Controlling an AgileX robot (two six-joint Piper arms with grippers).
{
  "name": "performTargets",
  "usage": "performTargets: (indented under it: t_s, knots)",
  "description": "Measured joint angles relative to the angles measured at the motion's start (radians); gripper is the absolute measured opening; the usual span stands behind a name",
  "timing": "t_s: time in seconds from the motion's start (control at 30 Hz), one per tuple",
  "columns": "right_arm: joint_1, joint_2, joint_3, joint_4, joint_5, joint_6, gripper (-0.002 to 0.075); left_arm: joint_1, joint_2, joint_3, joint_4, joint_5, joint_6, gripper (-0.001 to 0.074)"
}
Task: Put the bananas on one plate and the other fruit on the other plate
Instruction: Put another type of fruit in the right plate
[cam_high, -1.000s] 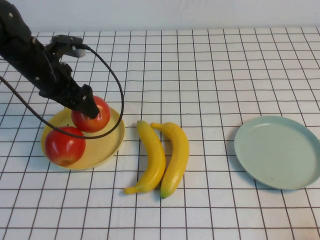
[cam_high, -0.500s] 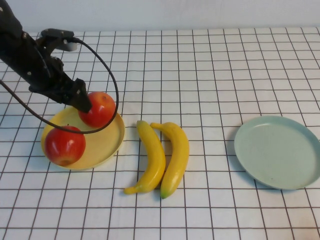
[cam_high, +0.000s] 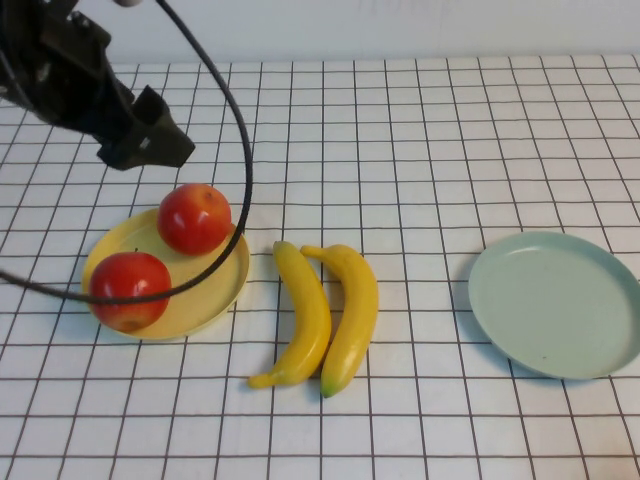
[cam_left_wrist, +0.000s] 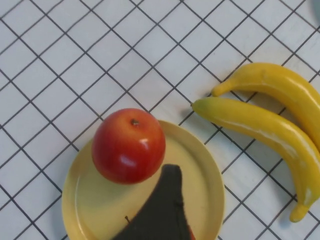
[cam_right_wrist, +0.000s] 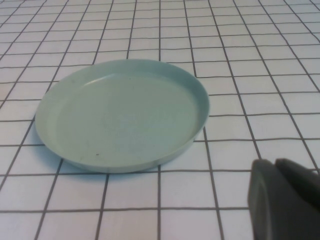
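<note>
On yellow plate (cam_high: 205, 300): glossy red apples (cam_high: 194, 218).

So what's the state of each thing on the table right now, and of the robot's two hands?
Yellow plate: holds both apples.
Far apple: on the plate, released.
Near apple: on the plate.
Two bananas: side by side on the table, on neither plate.
Blue-green plate: empty.
Left hand: open, empty, raised above the far apple.
Right hand: shut, empty, parked near the blue-green plate.
</note>
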Motion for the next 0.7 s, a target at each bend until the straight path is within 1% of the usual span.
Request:
performTargets:
  t_s: [0.07, 0.13, 0.2, 0.23, 0.27, 0.3, 0.37, 0.4, 0.5, 0.6, 0.7]
  knots:
    - [0.000, 0.000, 0.000, 0.000, 0.000, 0.000, -0.0017, 0.000, -0.088, 0.090, -0.002, -0.045, 0.002, 0.0657]
    - [0.000, 0.000, 0.000, 0.000, 0.000, 0.000, -0.0017, 0.000, -0.174, 0.186, -0.002, -0.096, -0.003, 0.0594]
    - [0.000, 0.000, 0.000, 0.000, 0.000, 0.000, -0.0017, 0.000, -0.265, 0.289, -0.004, -0.169, -0.024, 0.0491]
    - [0.000, 0.000, 0.000, 0.000, 0.000, 0.000, -0.0017, 0.000, -0.326, 0.358, -0.015, -0.207, -0.041, 0.0396]
    - [0.000, 0.000, 0.000, 0.000, 0.000, 0.000, -0.0017, 0.000, -0.366, 0.404, -0.026, -0.247, -0.059, 0.0323]
    - [0.000, 0.000, 0.000, 0.000, 0.000, 0.000, -0.0017, 0.000, -0.414, 0.459, -0.039, -0.287, -0.084, 0.0224]
    - [0.000, 0.000, 0.000, 0.000, 0.000, 0.000, -0.0017, 0.000, -0.501, 0.559, -0.051, -0.342, -0.151, 0.0102]
    - [0.000, 0.000, 0.000, 0.000, 0.000, 0.000, -0.0017, 0.000, -0.540, 0.602, -0.049, -0.362, -0.193, 0.0066]
    - [0.000, 0.000, 0.000, 0.000, 0.000, 0.000, -0.0017, 0.000, -0.628, 0.692, -0.016, -0.384, -0.260, 0.0018]
    - [0.000, 0.000, 0.000, 0.000, 0.000, 0.000, -0.0017, 0.000, -0.690, 0.737, 0.021, -0.371, -0.260, 0.0005]
    - [0.000, 0.000, 0.000, 0.000, 0.000, 0.000, -0.0017, 0.000, -0.738, 0.746, 0.083, -0.344, -0.255, 0.0000]
